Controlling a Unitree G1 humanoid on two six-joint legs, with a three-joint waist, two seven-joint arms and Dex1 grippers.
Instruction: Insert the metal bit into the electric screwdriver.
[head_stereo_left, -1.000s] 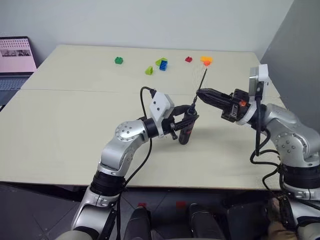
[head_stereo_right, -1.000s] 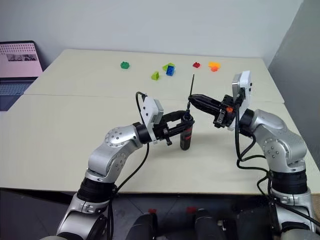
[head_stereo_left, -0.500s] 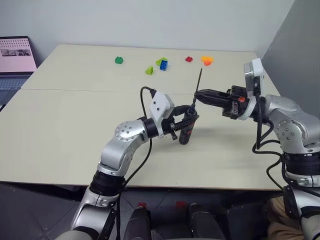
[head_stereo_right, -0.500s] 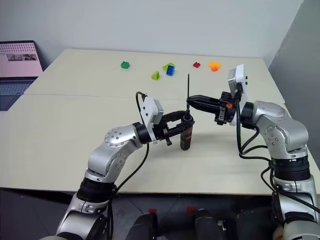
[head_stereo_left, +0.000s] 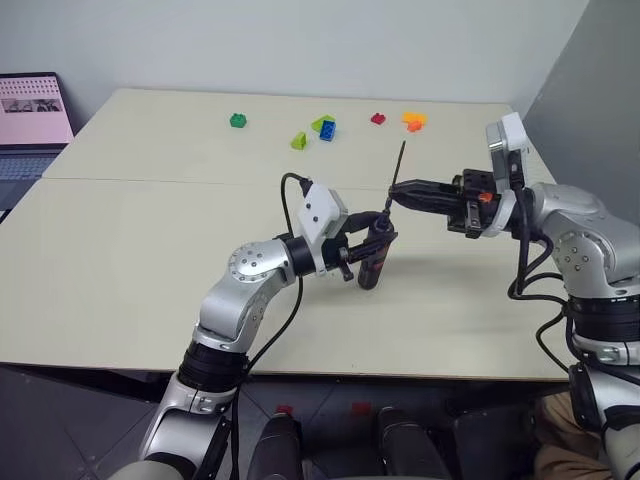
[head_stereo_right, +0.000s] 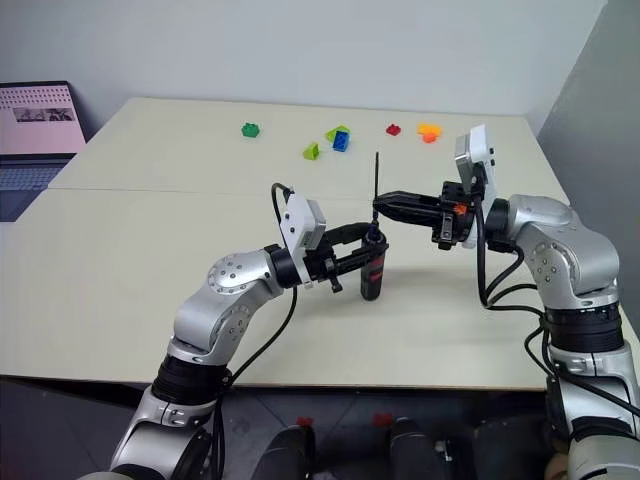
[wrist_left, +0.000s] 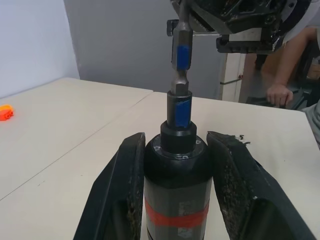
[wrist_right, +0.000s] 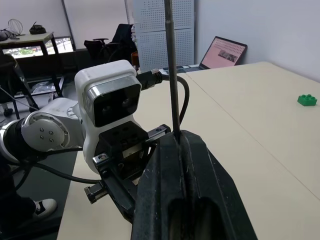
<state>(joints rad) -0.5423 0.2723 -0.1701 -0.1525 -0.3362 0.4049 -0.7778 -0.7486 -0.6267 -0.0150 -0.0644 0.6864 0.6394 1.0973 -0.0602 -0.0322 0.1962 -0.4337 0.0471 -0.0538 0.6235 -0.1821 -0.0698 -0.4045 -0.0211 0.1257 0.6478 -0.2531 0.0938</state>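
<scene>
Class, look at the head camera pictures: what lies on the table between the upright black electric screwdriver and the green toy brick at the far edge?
Nothing: between the black electric screwdriver and the green toy brick, the beige table is bare, as the left eye view shows.

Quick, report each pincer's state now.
Left pincer: closed on the electric screwdriver, held upright.
Right pincer: closed on the metal bit, its lower end at the screwdriver's tip.

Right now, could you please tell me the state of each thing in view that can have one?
electric screwdriver: upright, clamped by the left gripper.
metal bit: upright, lower end at the screwdriver's socket.
left gripper: shut on the screwdriver.
right gripper: shut on the bit.
laptop: open, screen lit.
</scene>
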